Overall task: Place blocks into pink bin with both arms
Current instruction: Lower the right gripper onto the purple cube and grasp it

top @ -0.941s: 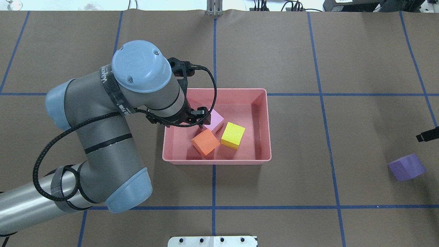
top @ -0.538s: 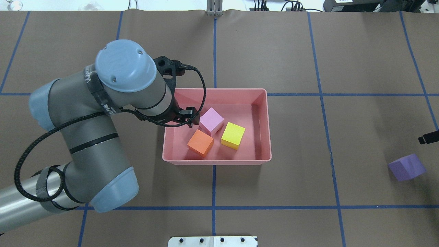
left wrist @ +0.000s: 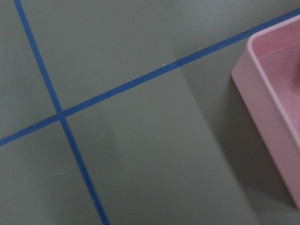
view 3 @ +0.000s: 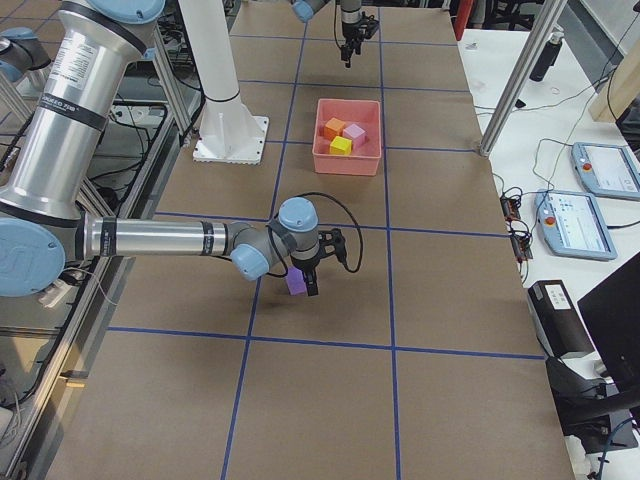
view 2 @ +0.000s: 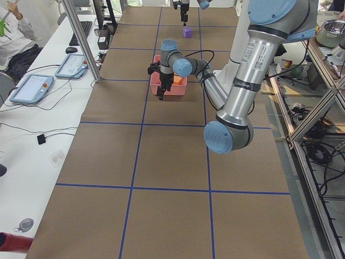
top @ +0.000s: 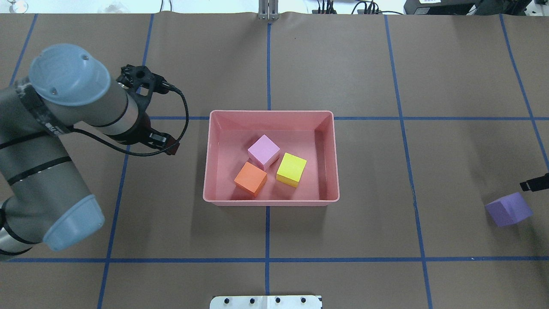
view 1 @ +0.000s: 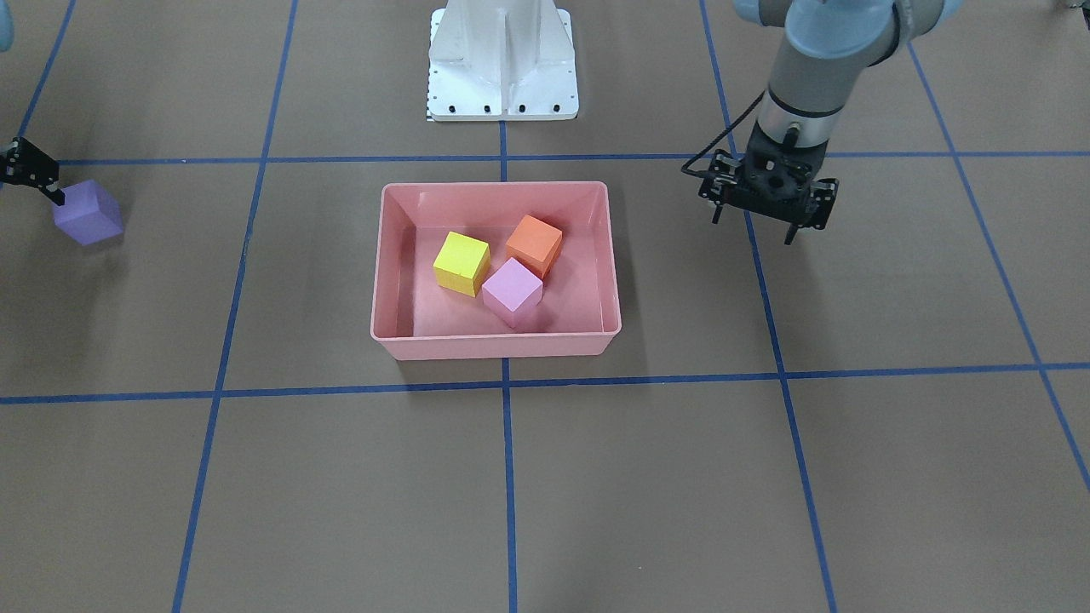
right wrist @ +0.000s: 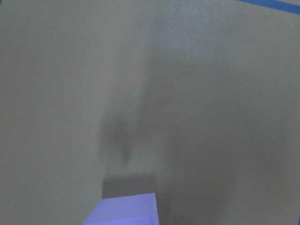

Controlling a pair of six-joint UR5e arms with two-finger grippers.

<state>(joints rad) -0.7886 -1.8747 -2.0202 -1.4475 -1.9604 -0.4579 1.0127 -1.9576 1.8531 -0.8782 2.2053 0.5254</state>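
**Three blocks in, one purple cube left to go**

The table (top: 386, 64), covered in brown paper with a blue tape grid, carries everything. The left arm (top: 51, 141) reaches over its own half. The left gripper (view 1: 754, 223) hangs above bare paper, its fingers spread and holding nothing.

The pink bin (top: 326, 120) lies near that gripper, on its inboard side toward the table's middle, and apart from it. The left wrist view catches only one corner of the bin.

Inside the bin, three cubes cluster together. The light pink-lilac block (top: 263, 150) is on the side farthest from the robot's base, with the orange block (top: 251, 179) and the yellow block (top: 291, 168) just beside it. That share of the job looks finished, so the left side appears to have nothing more to fetch.

The purple block (top: 508, 209) is the one remaining. It is outside the bin and well away from it, below the tip of the right gripper (view 1: 43, 183). The black fingers are still above the cube, but that gripper is cut off by the frame edges. Its fingers are spread, not pinching the cube.

By my reckoning the task is about three-quarters done. The purple block has yet to be carried across and dropped in.
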